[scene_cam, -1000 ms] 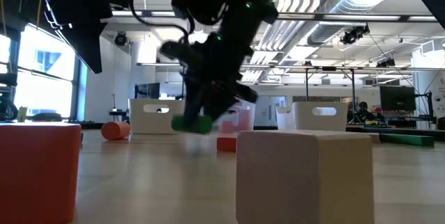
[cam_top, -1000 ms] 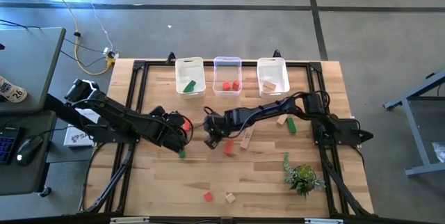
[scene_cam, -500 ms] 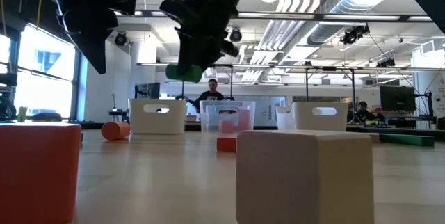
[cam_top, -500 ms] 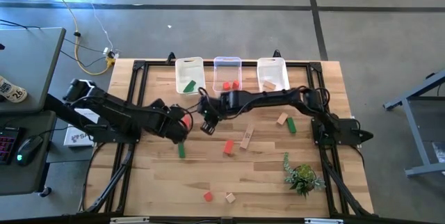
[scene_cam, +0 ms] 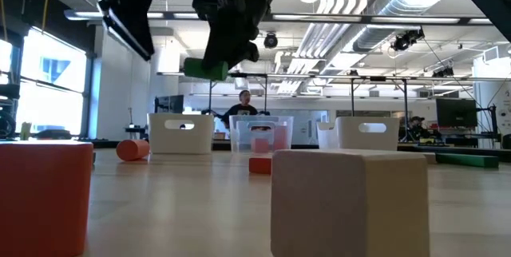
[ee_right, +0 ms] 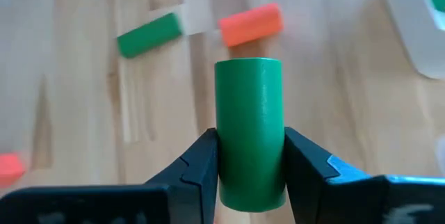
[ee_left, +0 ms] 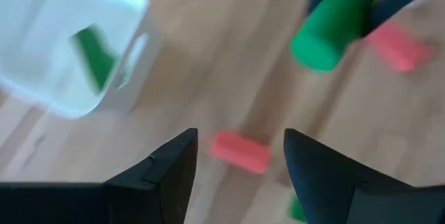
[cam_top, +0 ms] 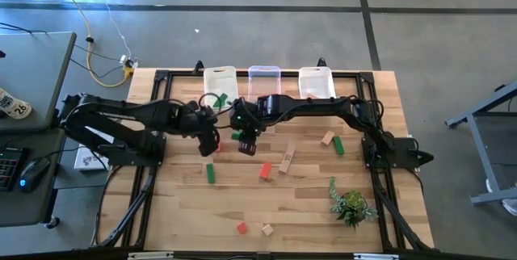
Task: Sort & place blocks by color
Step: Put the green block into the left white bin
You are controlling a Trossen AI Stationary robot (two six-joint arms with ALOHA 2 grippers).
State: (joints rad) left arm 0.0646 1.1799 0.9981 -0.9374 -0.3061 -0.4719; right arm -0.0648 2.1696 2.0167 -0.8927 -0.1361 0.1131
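Note:
My right gripper (ee_right: 250, 172) is shut on a green cylinder block (ee_right: 249, 123), held in the air over the table's middle (cam_top: 241, 136), high in the low view (scene_cam: 204, 69). My left gripper (ee_left: 240, 137) hangs open just left of it (cam_top: 208, 133), above a red cylinder (ee_left: 240, 152) that lies on its side on the table. Three bins stand at the far edge: a white one (cam_top: 220, 77) holding a green block, a clear one (cam_top: 264, 73) holding red blocks, and a white one (cam_top: 317, 74) holding a tan block. My right gripper pinches the green cylinder's lower half (ee_right: 249, 172) between its two fingers (ee_right: 201, 168), one on each side of the round wall, so the fingers lie along it. The cylinder is lifted clear of the table, and one flat end (ee_left: 313, 51) sticks out past the fingertips.
Loose blocks lie on the table: green (cam_top: 210, 173), red (cam_top: 265, 171), a tan bar (cam_top: 285, 161), tan (cam_top: 327, 139), green (cam_top: 338, 145), then red (cam_top: 241, 228) and tan (cam_top: 266, 229) near the front edge. A small leafy plant (cam_top: 351, 205) stands near right.
My right gripper has lifted the green cylinder off the table and carried it up and toward the far-left, toward the bins. My left gripper has risen and moved toward the far edge.

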